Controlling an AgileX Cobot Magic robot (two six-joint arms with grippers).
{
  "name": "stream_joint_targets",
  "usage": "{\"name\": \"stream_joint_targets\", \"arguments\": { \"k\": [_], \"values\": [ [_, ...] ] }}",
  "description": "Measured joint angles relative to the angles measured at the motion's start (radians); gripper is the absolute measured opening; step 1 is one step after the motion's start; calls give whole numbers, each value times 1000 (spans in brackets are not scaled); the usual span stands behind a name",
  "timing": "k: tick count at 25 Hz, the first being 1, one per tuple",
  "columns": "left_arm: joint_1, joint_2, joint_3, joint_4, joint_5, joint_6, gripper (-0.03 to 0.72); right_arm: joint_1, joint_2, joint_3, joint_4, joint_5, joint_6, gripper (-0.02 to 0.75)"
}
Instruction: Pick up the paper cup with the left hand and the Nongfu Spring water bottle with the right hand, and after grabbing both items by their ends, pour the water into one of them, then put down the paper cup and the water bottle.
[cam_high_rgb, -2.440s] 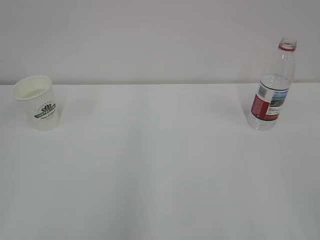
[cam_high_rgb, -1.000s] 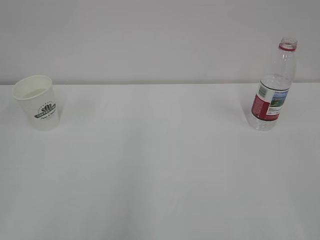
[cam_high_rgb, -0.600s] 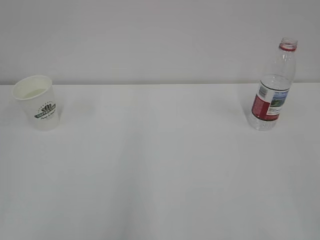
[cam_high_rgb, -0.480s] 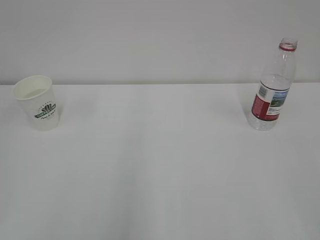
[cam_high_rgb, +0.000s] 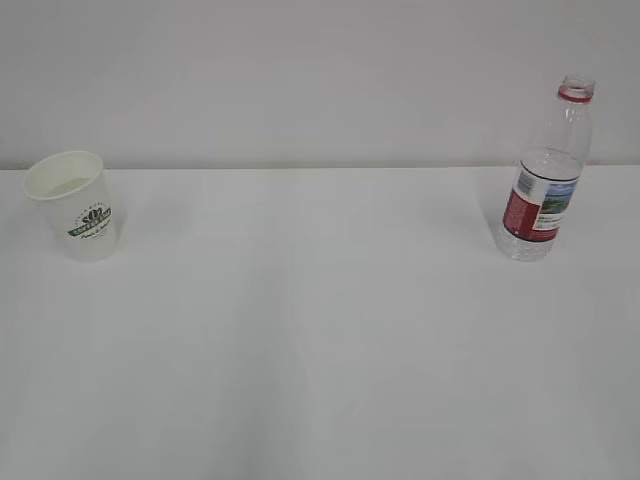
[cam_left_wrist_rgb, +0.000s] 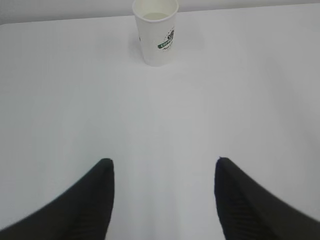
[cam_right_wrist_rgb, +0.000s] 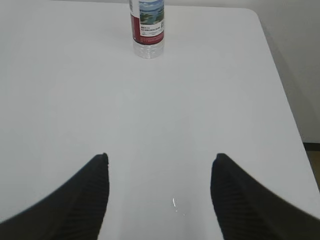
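White tabletop: upright white green-logo paper cup dead ahead of the open, empty left hand; capless clear ribbed Nongfu Spring water bottle ahead, slightly left of the open, empty right hand.

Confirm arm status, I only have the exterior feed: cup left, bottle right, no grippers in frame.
Observer: Left wrist view shows the left hand open, nothing between its fingers, the paper cup standing straight ahead of it.
Operator: And the other arm?
Observer: The right hand is open too, empty, facing the Nongfu Spring water bottle, which stands a little left of its centre line.
Operator: Anything wet on the table?
Observer: The right wrist view shows a small glint on the table between the fingertips; I cannot tell whether it is a droplet.
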Motion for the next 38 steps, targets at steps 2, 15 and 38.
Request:
{"name": "stream_joint_targets", "arguments": {
  "k": [2,15,38],
  "values": [
    [0,0,0,-2,0,0,456,0,0,0,0,0,0,482],
    [0,0,0,-2,0,0,454,0,0,0,-21,0,57,575],
    [0,0,0,-2,0,0,453,0,0,0,-27,-1,68,580]
  ]
}}
